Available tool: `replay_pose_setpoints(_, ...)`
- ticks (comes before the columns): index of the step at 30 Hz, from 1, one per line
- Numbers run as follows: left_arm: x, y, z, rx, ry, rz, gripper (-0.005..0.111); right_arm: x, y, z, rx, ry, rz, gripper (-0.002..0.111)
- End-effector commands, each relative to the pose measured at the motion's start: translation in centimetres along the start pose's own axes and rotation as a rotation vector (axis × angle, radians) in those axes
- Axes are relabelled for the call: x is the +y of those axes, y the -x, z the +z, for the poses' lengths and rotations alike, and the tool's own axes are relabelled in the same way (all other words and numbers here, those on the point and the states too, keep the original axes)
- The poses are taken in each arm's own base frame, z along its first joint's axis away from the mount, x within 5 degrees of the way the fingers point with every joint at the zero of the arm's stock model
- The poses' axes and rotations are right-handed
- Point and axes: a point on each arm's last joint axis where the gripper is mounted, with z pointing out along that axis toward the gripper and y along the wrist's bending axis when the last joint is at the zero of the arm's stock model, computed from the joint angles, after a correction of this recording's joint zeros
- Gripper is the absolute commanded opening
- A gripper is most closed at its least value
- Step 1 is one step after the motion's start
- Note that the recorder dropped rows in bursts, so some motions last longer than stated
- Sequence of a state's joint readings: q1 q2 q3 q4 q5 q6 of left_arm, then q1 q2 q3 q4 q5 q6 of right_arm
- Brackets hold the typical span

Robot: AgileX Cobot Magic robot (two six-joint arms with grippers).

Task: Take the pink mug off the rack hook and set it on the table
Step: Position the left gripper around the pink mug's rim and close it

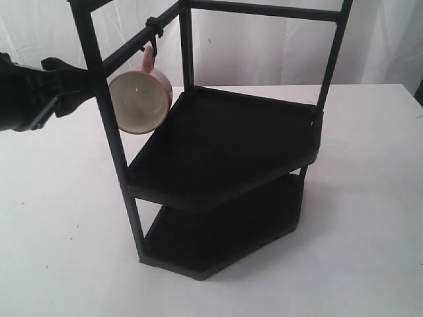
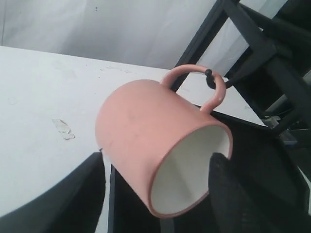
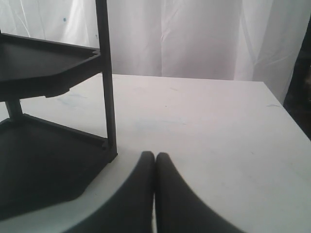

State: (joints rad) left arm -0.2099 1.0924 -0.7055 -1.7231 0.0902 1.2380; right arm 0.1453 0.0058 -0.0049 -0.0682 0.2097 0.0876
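The pink mug (image 1: pixel 140 99) hangs by its loop handle from the rack hook (image 1: pixel 153 30) on a slanted bar of the rack (image 1: pixel 218 139), its cream inside facing the exterior camera. My left gripper (image 1: pixel 82 86) is open at the mug's left. In the left wrist view its fingers (image 2: pixel 63 194) stand wide on both sides of the mug (image 2: pixel 141 136); one overlaps the rim, the other is apart. The handle loops over the hook (image 2: pixel 210 77). My right gripper (image 3: pixel 155 158) is shut and holds nothing, low over the table (image 3: pixel 218 136) beside the rack's corner post (image 3: pixel 107 73). It does not show in the exterior view.
The rack's two dark shelves fill the middle of the white table (image 1: pixel 370 198). A white curtain (image 1: pixel 264 46) hangs behind. A small torn scrap (image 2: pixel 63 128) lies on the tabletop near the mug in the left wrist view.
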Motion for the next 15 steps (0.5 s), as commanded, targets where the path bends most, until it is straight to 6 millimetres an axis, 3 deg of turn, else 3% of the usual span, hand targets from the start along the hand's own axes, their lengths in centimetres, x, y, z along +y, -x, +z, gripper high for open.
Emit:
replay_pose_setpoints(1,0.4,-0.4,1.0,0.029,0.003,-0.040,0.064,0.0,-0.1,0.0,-0.009,-0.006,-0.009,0.000)
replay_pose_setpoints(11,1.3,-1.4,2.5,0.087,0.030,-0.058,0.064,0.0,-0.1,0.0,-0.009,-0.006,-0.009,0.000)
replay_pose_setpoints(15,1.6,-0.9,2.5,0.068,0.068,-0.053,0.064,0.0,-0.1,0.0,-0.009,-0.006,-0.009,0.000)
